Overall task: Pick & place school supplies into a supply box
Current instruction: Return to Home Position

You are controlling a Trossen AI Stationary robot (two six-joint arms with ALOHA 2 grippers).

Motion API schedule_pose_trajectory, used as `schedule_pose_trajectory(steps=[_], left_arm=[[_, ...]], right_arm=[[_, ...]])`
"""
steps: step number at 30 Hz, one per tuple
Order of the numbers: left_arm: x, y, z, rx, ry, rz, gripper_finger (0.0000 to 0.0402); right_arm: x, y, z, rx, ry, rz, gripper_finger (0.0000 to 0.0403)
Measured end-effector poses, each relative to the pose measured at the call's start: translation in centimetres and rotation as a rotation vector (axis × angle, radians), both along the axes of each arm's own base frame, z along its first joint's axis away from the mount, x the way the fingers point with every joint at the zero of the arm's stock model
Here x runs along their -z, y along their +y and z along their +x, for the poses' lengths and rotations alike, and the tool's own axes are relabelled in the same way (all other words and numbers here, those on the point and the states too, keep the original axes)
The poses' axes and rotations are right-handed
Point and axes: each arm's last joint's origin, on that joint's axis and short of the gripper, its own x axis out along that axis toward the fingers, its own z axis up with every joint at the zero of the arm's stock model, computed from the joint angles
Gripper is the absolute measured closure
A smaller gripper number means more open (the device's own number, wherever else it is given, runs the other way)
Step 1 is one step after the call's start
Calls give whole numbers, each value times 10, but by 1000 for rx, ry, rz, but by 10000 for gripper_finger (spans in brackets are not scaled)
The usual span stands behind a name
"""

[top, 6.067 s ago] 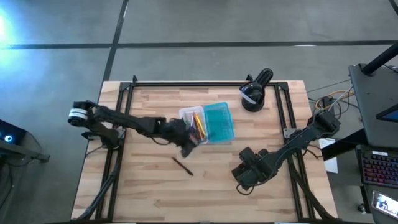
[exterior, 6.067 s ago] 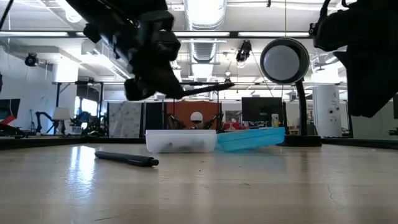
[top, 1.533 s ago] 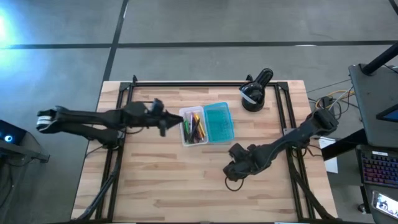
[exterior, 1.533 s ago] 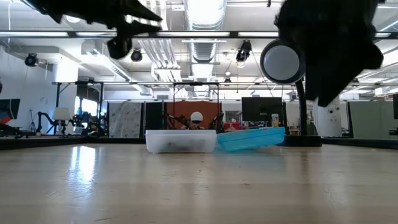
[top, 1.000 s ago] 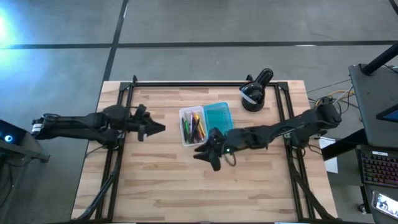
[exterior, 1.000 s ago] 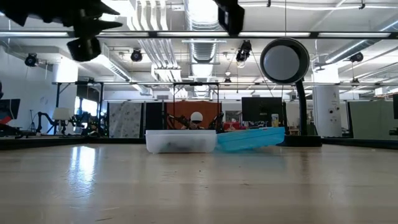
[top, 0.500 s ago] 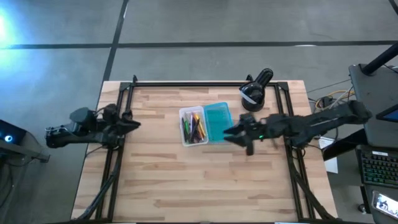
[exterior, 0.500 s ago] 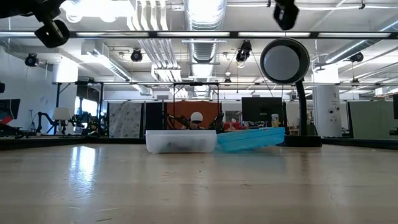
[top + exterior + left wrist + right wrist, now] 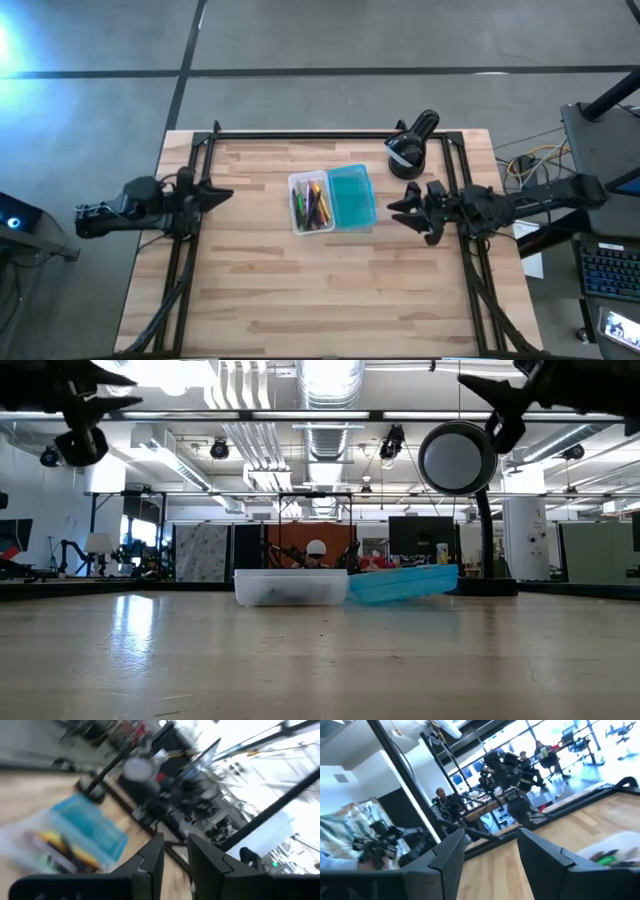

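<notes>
Both arms are pulled out to the table sides. The left gripper hangs over the left edge rail, raised high in the low view, its fingers slightly apart and holding nothing. The right gripper sits just inside the right rail, also raised, with its claw partly open and empty. It is near the black round device but apart from it.

The supply box lies open at table centre, toward the back, well apart from both grippers. The school supplies are piled in its clear tray, and the teal half is joined on the side toward the right arm. Bare wood runs all round the box, with the widest stretch across the front half of the table.

Green, yellow, orange, red and dark sticks show in the tray, but single items cannot be told apart. In the low view the frosted wall shows only a dark smear inside. The left wrist view is blurred, so the box reads as colour patches. The right wrist view cuts the tray at the frame edge.
</notes>
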Motion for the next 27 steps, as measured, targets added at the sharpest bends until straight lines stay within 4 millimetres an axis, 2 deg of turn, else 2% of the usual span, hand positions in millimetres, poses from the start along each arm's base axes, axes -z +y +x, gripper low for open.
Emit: schedule_pose_trajectory(steps=[5, 12, 19, 23, 27], left_arm=[[-16, -2, -5, 64, -82, 200, 332], [-29, -2, -10, 57, -117, 199, 332], [-24, -2, -7, 60, -89, 196, 332], [-14, -2, -4, 62, -72, 195, 332], [6, -2, 3, 67, -25, 192, 332]], right_arm=[[14, -7, -19, 41, -31, -29, 229], [33, -10, -40, 50, -13, 0, 229], [45, -11, -47, 14, -5, 204, 229], [47, -11, -47, 20, 10, 203, 229], [48, -11, -47, 21, 18, 200, 229]])
